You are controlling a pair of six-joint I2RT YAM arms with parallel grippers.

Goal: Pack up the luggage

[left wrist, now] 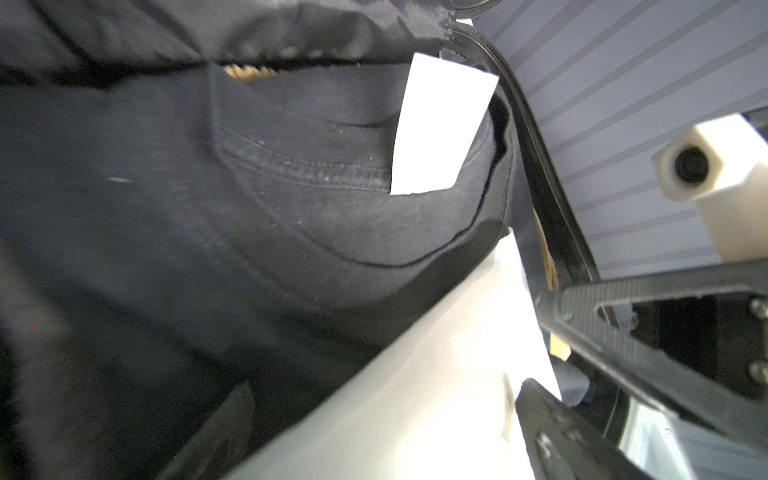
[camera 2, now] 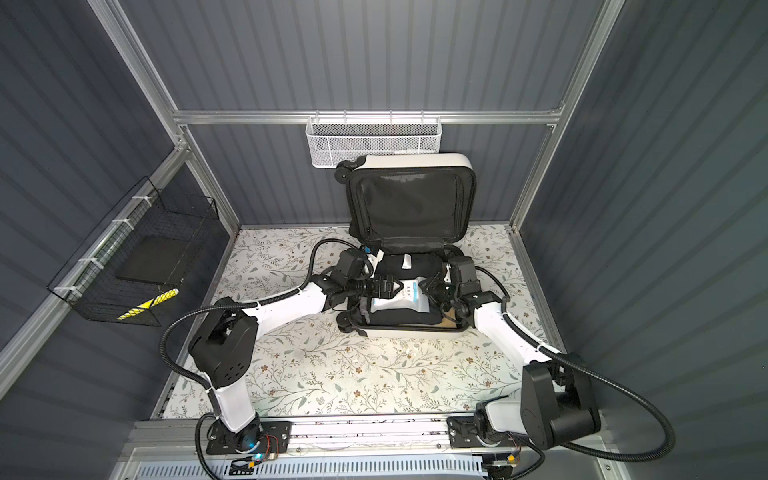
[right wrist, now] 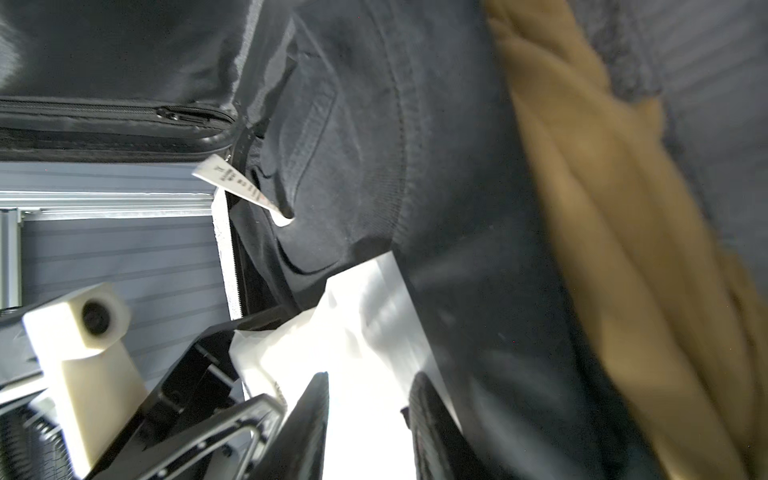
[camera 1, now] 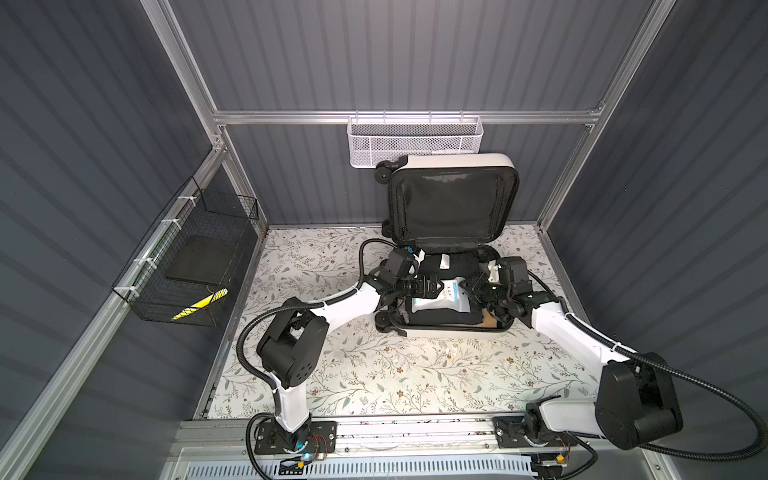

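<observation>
white luggage shell looks stiff, best taken at the top rim of the lid; left gripper stands open, right gripper is letting go of the white pouch.

Glossy white tapered arm links join blocky matte-black joint housings. Ribbed black cable conduits run alongside, cinched by white zip ties. Black base plates carry silver screws, red wires and a blue light. The right tool has flat black fingers; cream wrist-camera blocks hold round lenses.
</observation>
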